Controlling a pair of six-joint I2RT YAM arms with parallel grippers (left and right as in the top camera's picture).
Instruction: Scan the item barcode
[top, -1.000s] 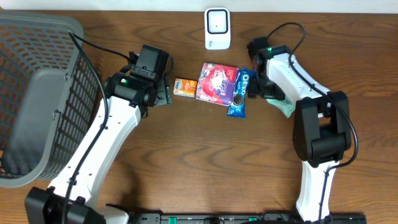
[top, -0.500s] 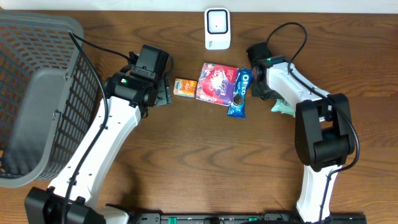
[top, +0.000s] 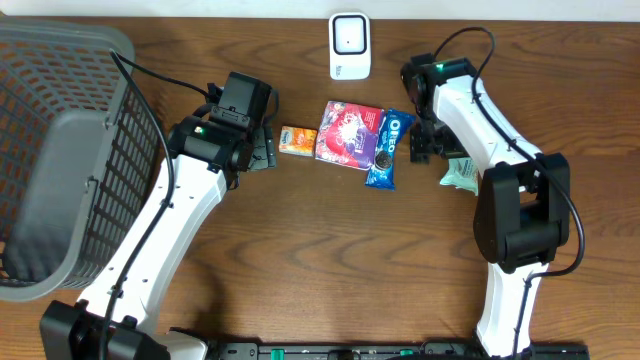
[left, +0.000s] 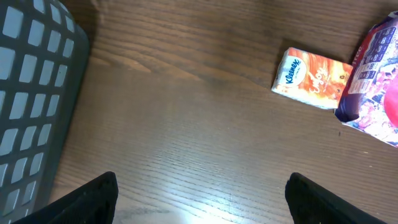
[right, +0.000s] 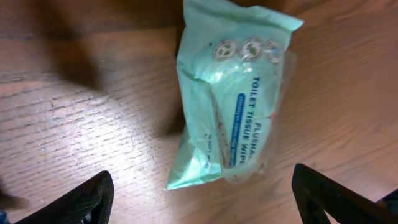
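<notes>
1. Well, the left gripper (top: 262, 150) is open wide and holds nothing. The tissues (top: 297, 140) lie just ahead of it and a bit to one side, not touching it.
2. Past the tissues lie the purple pack (top: 347, 133) and the cookies (top: 388, 148), side by side, between the two grippers.
3. The scanner (top: 349, 45) stands farther back than both grippers, about midway between them.
4. The right gripper (right: 199, 199) is open wide too, and it holds nothing.
5. The wipes (right: 233, 99) lie flat on the table (right: 93, 124), just ahead of the right gripper's fingers and apart from them. This arm is much nearer to the wipes than the left one.
6. The long side of the wipes points away from the right gripper, a little tilted. So the two fingers stand one on each side of the narrow way across.
7. I think the wipes are the thing to scan. The right gripper could come down and squeeze them across the narrow way, then carry them back toward the scanner.
</notes>
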